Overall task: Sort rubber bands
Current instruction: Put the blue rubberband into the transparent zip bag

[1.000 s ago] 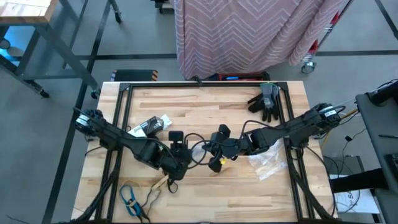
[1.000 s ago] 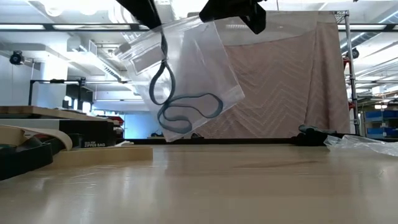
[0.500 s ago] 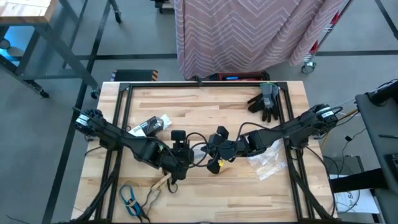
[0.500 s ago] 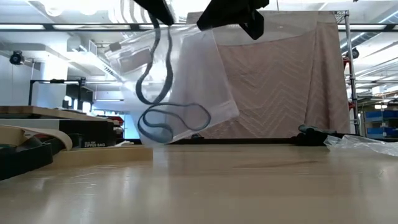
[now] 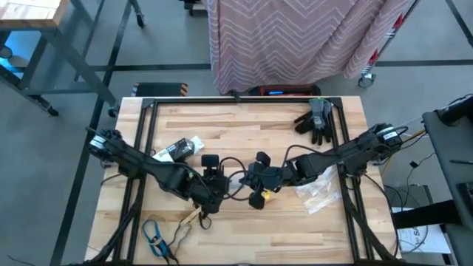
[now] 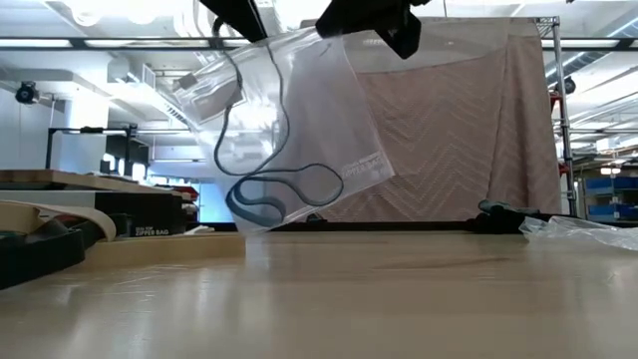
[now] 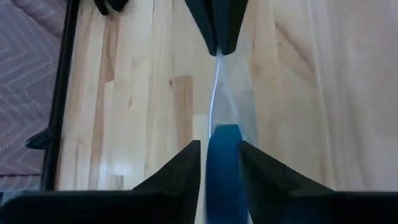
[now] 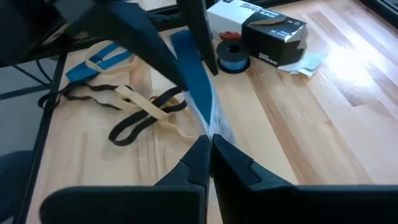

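A clear plastic bag hangs above the middle of the table between my two grippers. My right gripper is shut on its upper edge. My left gripper is partly closed on a blue rubber band, which runs down into the bag and coils at the bag's bottom. In the high view the two grippers, left and right, stand close together. More rubber bands in blue, tan and black lie flat near the table's front left corner. My left gripper pinches the blue band's upper end between its two fingers, coming slanting down from the table's left. The band hangs slack below the fingers, its lower loop inside the bag and clear of the table. My right gripper pinches the bag's upper edge between its shut fingers, coming slanting down from the table's right. The bag hangs below the fingers; its lower corner reaches about down to the table top.
Dark grey gloves lie at the far right. Crinkled clear bags lie under the right arm. A black box and a blue roll sit at the left middle. Black frame rails run along the table's sides.
The hanging bag has swung toward the left of the low view and back. The blue band's lower loop swung with it and now lies coiled at the bag's bottom. Both grippers have stayed about where they were, the right still shut, the left still partly open.
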You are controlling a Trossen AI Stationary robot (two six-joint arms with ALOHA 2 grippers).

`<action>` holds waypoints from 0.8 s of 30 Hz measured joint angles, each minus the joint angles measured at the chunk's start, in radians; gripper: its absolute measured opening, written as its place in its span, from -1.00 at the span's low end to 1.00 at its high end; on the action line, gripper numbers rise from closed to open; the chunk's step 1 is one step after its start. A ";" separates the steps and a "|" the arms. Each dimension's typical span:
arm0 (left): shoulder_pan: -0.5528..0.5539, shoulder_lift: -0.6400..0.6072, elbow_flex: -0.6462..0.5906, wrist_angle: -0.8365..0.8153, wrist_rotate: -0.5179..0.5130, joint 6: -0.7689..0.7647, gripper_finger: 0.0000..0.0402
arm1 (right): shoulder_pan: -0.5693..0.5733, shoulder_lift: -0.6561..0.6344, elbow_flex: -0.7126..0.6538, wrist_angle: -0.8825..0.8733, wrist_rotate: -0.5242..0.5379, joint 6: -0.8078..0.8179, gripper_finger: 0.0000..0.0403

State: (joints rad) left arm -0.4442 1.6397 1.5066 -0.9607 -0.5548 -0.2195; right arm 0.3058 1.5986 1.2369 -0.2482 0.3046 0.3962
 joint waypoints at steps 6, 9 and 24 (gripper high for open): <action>0.000 -0.035 0.000 -0.019 0.008 -0.018 -0.62 | -0.001 0.000 0.000 -0.001 -0.001 -0.004 -1.00; 0.000 -0.042 0.000 -0.025 0.008 -0.034 -0.62 | 0.001 0.000 0.000 -0.004 -0.001 -0.005 -1.00; 0.008 -0.040 -0.140 0.085 0.017 -0.021 -0.89 | 0.002 0.000 0.000 -0.001 -0.002 -0.017 -1.00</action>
State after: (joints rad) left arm -0.4366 1.5993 1.3666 -0.8760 -0.5377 -0.2408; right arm 0.3073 1.5986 1.2369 -0.2489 0.3031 0.3794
